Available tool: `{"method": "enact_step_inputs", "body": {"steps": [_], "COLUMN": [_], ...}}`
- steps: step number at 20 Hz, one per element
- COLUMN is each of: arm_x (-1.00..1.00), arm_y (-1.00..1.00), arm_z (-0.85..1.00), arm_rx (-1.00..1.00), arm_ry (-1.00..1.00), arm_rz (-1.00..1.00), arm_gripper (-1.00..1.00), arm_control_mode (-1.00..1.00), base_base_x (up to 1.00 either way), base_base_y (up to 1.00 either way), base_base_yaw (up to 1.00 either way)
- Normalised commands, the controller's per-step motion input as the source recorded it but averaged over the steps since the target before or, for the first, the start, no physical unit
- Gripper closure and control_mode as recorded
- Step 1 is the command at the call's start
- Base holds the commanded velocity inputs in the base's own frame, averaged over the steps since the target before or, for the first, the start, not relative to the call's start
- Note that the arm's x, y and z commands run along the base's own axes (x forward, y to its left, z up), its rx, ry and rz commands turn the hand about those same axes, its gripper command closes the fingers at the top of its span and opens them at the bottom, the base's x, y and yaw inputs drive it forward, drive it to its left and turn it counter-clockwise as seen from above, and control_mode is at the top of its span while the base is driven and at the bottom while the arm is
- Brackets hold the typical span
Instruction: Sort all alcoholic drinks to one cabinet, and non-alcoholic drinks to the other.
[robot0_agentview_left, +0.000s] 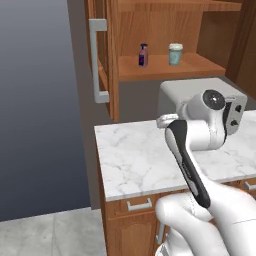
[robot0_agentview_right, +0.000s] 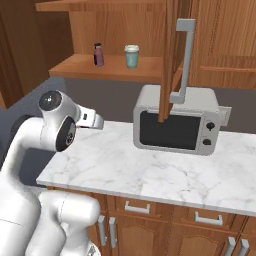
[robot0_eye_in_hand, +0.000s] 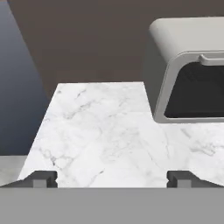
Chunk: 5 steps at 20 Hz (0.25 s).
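Observation:
Two non-alcoholic drinks stand side by side on the open cabinet's lower shelf (robot0_agentview_left: 160, 68): a short dark purple bottle (robot0_agentview_left: 143, 55) (robot0_agentview_right: 98, 54) and, to its right, a pale teal cup with a whitish lid (robot0_agentview_left: 175, 54) (robot0_agentview_right: 132, 56). The alcoholic drinks are out of view. My gripper (robot0_eye_in_hand: 111, 179) hovers open over the marble counter (robot0_eye_in_hand: 100, 131), well below and in front of the shelf, with nothing between its fingertips (robot0_eye_in_hand: 41, 178). My hand (robot0_agentview_right: 92, 120) points toward the back wall.
A grey microwave (robot0_agentview_right: 175, 125) (robot0_eye_in_hand: 188, 65) sits on the counter (robot0_agentview_left: 140, 160) to the right of my hand. The cabinet door (robot0_agentview_right: 169, 60) with a long grey handle (robot0_agentview_left: 97, 60) stands swung open above the counter. The counter's left edge drops to the floor.

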Motion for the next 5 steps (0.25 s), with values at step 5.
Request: {"method": "enact_step_inputs", "body": {"steps": [5], "arm_x": [-0.36], "arm_y": [0.00], "arm_z": [-0.71], "arm_rx": [0.00], "arm_ry": [0.29], "arm_rz": [0.00], "arm_gripper": [-1.00], "arm_control_mode": [-1.00], "base_base_x": [0.00], "base_base_y": [0.00], "base_base_yaw": [0.00]}}
